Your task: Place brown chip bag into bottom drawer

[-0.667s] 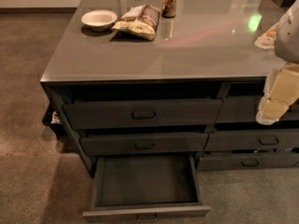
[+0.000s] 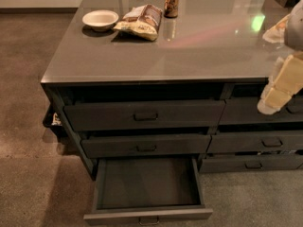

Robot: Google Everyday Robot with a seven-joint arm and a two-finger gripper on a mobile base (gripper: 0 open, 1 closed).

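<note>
The brown chip bag (image 2: 140,21) lies on the grey countertop (image 2: 189,51) at the back left, between a white bowl and a soda can. The bottom drawer (image 2: 147,188) of the left column is pulled open and its dark inside holds nothing. My gripper (image 2: 277,89), cream-coloured, hangs at the right edge of the view, over the counter's front right edge and far from the bag. It holds nothing that I can see.
A white bowl (image 2: 100,19) sits left of the bag and a brown soda can (image 2: 171,1) right of it. The two drawers above the open one (image 2: 144,116) (image 2: 146,146) are closed. Right-column drawers (image 2: 258,142) are closed. Brown floor lies in front and to the left.
My gripper has risen slightly at the right edge. The bag, bowl, can and open drawer have not moved.
</note>
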